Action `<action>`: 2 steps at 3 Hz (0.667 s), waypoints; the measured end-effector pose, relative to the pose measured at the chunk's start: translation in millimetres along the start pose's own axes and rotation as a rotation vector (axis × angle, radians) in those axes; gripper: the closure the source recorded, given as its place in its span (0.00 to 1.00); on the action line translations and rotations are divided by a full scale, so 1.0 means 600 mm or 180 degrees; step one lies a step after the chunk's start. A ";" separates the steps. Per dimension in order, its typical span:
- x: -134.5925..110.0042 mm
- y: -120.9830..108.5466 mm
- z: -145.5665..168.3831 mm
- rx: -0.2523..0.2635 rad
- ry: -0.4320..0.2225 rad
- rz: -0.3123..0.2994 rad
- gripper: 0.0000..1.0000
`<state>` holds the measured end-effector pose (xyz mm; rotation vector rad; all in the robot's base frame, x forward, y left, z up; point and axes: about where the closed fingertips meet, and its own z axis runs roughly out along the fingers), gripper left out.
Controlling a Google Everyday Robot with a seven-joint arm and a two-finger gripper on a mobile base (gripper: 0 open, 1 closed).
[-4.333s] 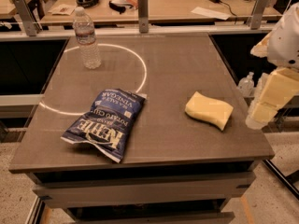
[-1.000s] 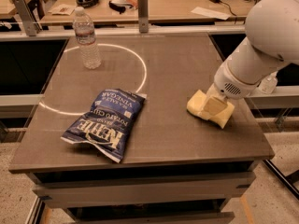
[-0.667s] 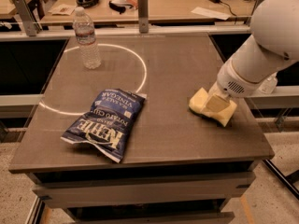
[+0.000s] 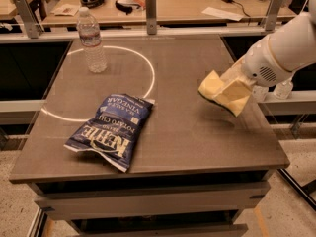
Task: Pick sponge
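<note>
Clasping the sponge (image 4: 211, 87) in the pincer (image 4: 233, 95), held it tilted, clear above the right side of the tabletop (image 4: 187, 137)

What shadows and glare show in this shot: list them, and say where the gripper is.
Camera view: warm, even light; the gripper, over the right side of the table, holds the sponge just above it, with a faint soft shadow beneath. Camera view: a dark shadow rims the near edge of the chip bag, whose foil shows a mild sheen; the water bottle glints slightly.
</note>
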<state>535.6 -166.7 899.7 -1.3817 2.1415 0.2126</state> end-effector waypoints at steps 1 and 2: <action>-0.030 -0.014 -0.039 -0.0114 -0.0663 -0.0143 1.00; -0.059 -0.007 -0.055 -0.0179 -0.0929 -0.0150 1.00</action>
